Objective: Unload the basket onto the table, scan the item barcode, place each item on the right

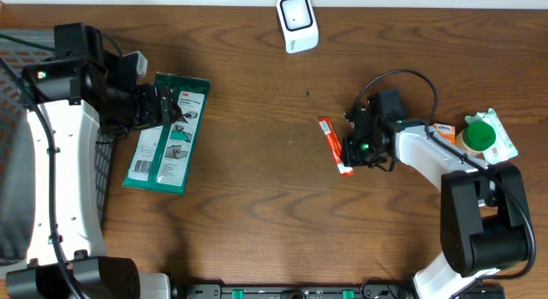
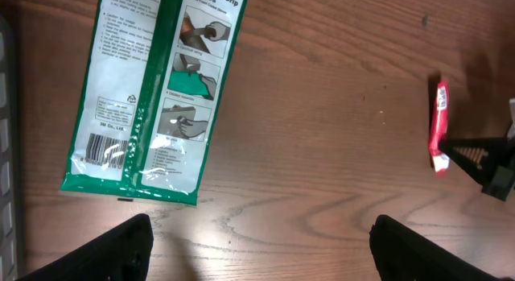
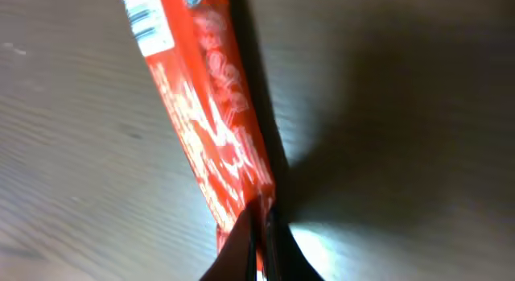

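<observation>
A slim red snack bar [image 1: 334, 145] lies on the wooden table right of centre. My right gripper [image 1: 352, 151] is down at its near end. In the right wrist view the jaws are pinched together on the edge of the red wrapper [image 3: 213, 128], whose white barcode patch [image 3: 145, 23] shows at its far end. The white scanner [image 1: 297, 23] stands at the back edge of the table. My left gripper [image 1: 168, 110] hovers open over a green glove packet [image 1: 167, 132], its fingers [image 2: 121, 249] wide apart with only bare wood between them. The bar [image 2: 440, 124] also shows in the left wrist view.
The glove packet [image 2: 153, 88] has its own barcode [image 2: 105, 148] at a lower corner. A green-lidded tub and some packets [image 1: 484, 136] sit at the right edge. A dark wire basket [image 1: 13, 119] borders the left edge.
</observation>
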Tool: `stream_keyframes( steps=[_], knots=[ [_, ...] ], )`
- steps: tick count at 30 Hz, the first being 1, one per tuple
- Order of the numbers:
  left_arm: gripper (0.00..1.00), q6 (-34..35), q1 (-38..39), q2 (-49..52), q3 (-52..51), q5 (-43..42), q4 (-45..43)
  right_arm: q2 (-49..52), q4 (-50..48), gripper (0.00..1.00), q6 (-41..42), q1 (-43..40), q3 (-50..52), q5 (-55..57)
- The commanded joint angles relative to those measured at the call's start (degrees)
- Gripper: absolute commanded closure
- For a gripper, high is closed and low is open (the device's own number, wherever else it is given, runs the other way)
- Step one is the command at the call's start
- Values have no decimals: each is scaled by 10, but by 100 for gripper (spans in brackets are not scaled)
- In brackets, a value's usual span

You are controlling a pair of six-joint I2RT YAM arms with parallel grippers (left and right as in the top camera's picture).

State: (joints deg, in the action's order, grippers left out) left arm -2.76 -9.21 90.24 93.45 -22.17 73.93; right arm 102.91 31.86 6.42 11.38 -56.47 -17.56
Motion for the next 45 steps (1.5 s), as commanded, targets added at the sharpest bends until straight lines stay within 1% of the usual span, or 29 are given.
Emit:
stream_keyframes(
  steps=[1, 3, 4, 7, 8, 9, 11, 12, 13, 14, 15, 18, 22, 23, 25, 26, 28, 31, 34, 36, 40, 42, 45],
  knots=[
    [13, 3, 0, -7, 0, -3, 2, -70, 61, 99, 15, 19, -52, 190],
    [13, 3, 0, -7, 0, -3, 2, -112, 95, 99, 35, 46, -71, 318],
    [13, 3, 0, -7, 0, -3, 2, -152, 115, 99, 54, 89, -76, 455],
    [13, 3, 0, -7, 0, -3, 2, -181, 142, 99, 56, 172, -76, 645],
    [13, 3, 0, -7, 0, -3, 2, -180, 151, 99, 56, 204, -76, 695],
    [13, 3, 0, -7, 0, -3, 2, -176, 155, 99, 56, 228, -75, 716],
    [13, 3, 0, -7, 0, -3, 2, -156, 157, 99, 55, 270, -74, 726],
    [13, 3, 0, -7, 0, -3, 2, -146, 157, 94, 55, 282, -73, 716],
    [13, 3, 0, -7, 0, -3, 2, -134, 156, 77, 55, 289, -73, 696],
    [13, 3, 0, -7, 0, -3, 2, -122, 155, 62, 55, 290, -73, 669],
    [13, 3, 0, -7, 0, -3, 2, -112, 153, 52, 51, 285, -73, 635],
    [13, 3, 0, -7, 0, -3, 2, -89, 146, 42, 10, 245, -73, 498],
    [13, 3, 0, -7, 0, -3, 2, -84, 155, 41, -26, 158, -73, 330],
    [13, 3, 0, -7, 0, -3, 2, -84, 155, 42, -37, 135, -73, 290],
    [13, 3, 0, -7, 0, -3, 2, -83, 156, 45, -78, 73, -73, 172],
    [13, 3, 0, -7, 0, -3, 2, -83, 157, 48, -93, 42, -73, 123],
    [13, 3, 0, -7, 0, -3, 2, -81, 160, 53, -116, -8, -71, 54],
    [13, 3, 0, -7, 0, -3, 2, -76, 161, 54, -151, -70, -63, -22],
    [13, 3, 0, -7, 0, -3, 2, -65, 158, 54, -164, -109, -49, -64],
    [13, 3, 0, -7, 0, -3, 2, -61, 144, 54, -164, -120, -33, -73],
    [13, 3, 0, -7, 0, -3, 2, -59, 93, 55, -163, -112, 12, -76],
    [13, 3, 0, -7, 0, -3, 2, -58, 66, 53, -159, -101, 36, -74],
    [13, 3, 0, -7, 0, -3, 2, -58, 8, 56, -126, -85, 82, -53]
  ],
)
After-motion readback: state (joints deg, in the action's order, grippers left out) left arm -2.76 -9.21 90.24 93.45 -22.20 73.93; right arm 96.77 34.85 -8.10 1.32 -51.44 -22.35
